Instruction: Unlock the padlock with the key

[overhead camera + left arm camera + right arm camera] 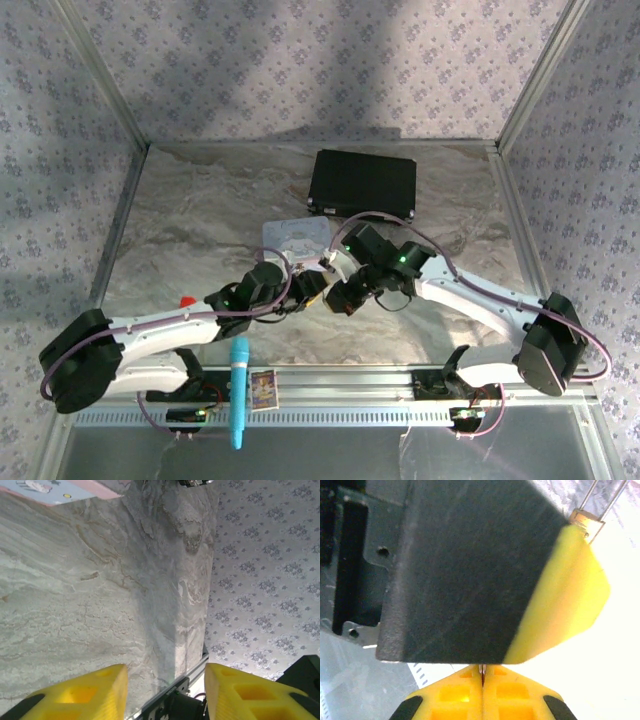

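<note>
While the right tool [482, 676] pinches the key [481, 669], left tool [165, 674] stands part-open.

Bench [200, 200]: stone-look top with grey-beige veining, smooth, low sheen. Walls [300, 60]: matt printed covering; I can't tell cloth from paper. Frame rails [350, 384]: bare brushed metal. Pads on left hand [165, 680] and right hand [482, 680]: matt yellow plastic, faintly grainy, on black shells. Key [481, 669]: I read a thin bare-metal sliver. Padlock [585, 521]: brass-toned body, silvery wire shackle. Black box [362, 183]: matt.
</note>
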Controlling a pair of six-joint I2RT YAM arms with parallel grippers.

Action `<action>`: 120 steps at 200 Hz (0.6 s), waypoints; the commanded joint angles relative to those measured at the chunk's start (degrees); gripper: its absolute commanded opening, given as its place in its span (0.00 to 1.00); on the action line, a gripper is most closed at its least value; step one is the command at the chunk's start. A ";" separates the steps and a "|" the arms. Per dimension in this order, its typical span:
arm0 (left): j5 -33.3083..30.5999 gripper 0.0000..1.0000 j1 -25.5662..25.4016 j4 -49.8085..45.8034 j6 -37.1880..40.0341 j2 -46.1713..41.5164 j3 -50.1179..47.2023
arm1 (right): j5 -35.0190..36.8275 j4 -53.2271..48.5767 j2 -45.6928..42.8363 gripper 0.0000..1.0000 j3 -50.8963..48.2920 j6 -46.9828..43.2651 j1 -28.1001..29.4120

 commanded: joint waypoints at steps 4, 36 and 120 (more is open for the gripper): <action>-0.02 0.34 -0.36 -1.91 0.57 -1.00 1.80 | 3.08 -2.33 0.85 0.00 1.69 -1.31 0.03; 0.76 0.25 -0.37 -1.67 0.99 -0.74 2.02 | 4.23 -2.59 1.19 0.00 2.13 -1.48 0.14; 2.29 0.22 -0.46 -1.89 1.88 0.98 3.60 | 6.14 -1.77 2.01 0.00 2.55 -1.57 1.01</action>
